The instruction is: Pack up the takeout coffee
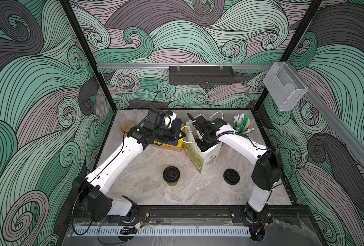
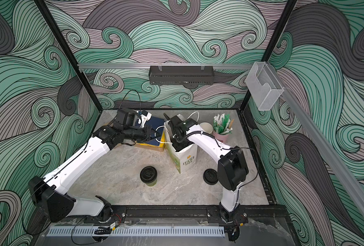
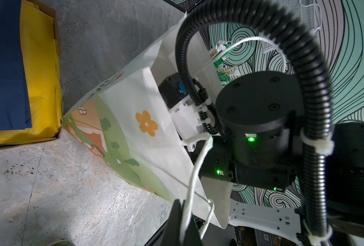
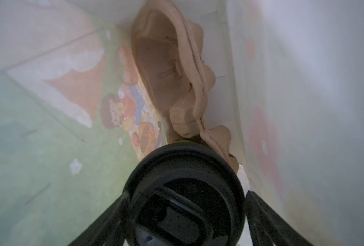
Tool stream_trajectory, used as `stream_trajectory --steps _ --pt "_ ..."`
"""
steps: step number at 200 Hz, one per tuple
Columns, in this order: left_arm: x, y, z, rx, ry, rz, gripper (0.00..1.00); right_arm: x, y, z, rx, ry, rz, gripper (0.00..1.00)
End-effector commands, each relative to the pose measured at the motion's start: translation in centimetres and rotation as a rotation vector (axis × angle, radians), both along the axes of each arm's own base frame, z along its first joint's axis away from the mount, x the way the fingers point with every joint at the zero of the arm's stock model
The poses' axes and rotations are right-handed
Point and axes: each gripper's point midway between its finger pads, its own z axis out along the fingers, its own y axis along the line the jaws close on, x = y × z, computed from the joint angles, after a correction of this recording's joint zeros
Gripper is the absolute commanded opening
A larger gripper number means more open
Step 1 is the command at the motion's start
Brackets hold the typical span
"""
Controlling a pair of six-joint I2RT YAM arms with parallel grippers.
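left gripper (image 3: 184, 213) clenched on bag handle (image 3: 198, 161); if cord slips, bag (image 3: 134, 102) sags onto our right arm. second cup (image 1: 171, 175) stands on desk (image 1: 187, 191). first cup (image 4: 183, 161) deep in bag, in tray (image 4: 162, 64); right gripper (image 4: 187, 192) spread, looks released. we risk snagging lid, tipping cup.

Two lidded coffee cups (image 1: 171, 175) (image 4: 184, 191), one loose black lid (image 1: 231, 176), one paper bag (image 1: 208, 159), two pulp cup carriers (image 4: 166, 64).

Top views evenly lit, edges bowed; bag (image 4: 49, 161) interior dim, hazy; close cup (image 4: 184, 191) blurred.
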Motion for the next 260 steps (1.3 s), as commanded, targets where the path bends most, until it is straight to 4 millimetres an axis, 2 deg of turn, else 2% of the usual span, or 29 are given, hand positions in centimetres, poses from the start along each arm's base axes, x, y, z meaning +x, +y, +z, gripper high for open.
stream_trajectory --steps 1,38,92,110,170,198,219,260 --pt "0.1 -0.1 1.2 -0.018 -0.028 -0.004 0.0 -0.2 -1.1 1.7 -0.026 -0.021 -0.025 0.88" --pt "0.2 -0.2 1.3 -0.022 -0.028 -0.003 0.0 -0.5 -1.1 3.0 0.0 -0.033 -0.044 0.92" --pt "0.1 -0.2 1.2 -0.02 -0.026 -0.003 0.0 -0.5 -1.1 5.9 0.055 -0.089 -0.092 0.92" --pt "0.2 -0.2 1.3 -0.021 -0.029 -0.002 0.0 -0.7 -1.1 6.3 0.068 -0.093 -0.104 0.91" --pt "-0.1 -0.7 1.4 -0.025 -0.031 -0.013 0.0 -1.1 -1.5 4.1 0.046 -0.067 -0.14 0.85" --pt "-0.1 -0.7 1.7 -0.028 -0.039 -0.011 0.0 -1.2 -1.5 4.2 0.055 -0.071 -0.146 0.82" --pt "-0.1 -0.9 2.3 -0.044 -0.05 -0.015 0.0 -0.9 -1.3 5.6 0.087 -0.111 -0.148 0.81" --pt "-0.2 -1.5 3.4 -0.068 -0.068 -0.035 0.0 0.0 0.1 10.1 0.254 -0.266 -0.111 0.82"
